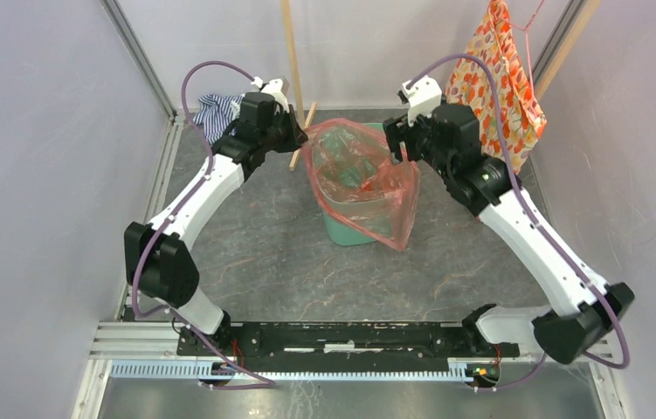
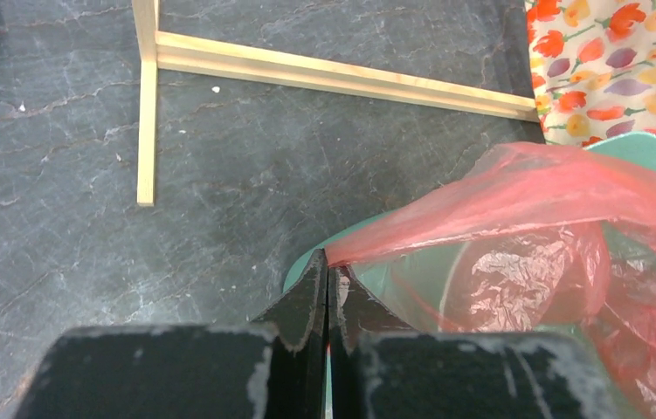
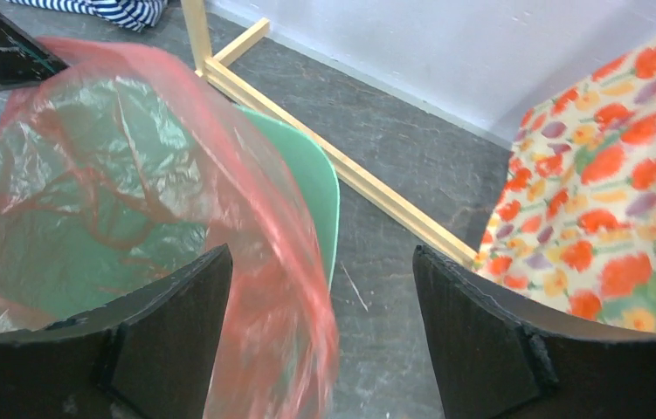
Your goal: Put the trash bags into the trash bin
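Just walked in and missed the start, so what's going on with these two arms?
They are lining the mint-green bin with a red-orange trash bag. The left tool is shut on the bag's edge at the bin's rim. The right tool stands open around the opposite edge, gripping nothing. The bag sits partly inside.

The trash bin [image 1: 348,231] stands in the middle of the tabletop [image 1: 263,257], with the trash bag [image 1: 368,175] draped in and over it. The left hand [image 2: 328,262] is at its left rim, the right hand [image 3: 320,257] at its right rim, and a hanging cloth [image 1: 499,78] is behind on the right
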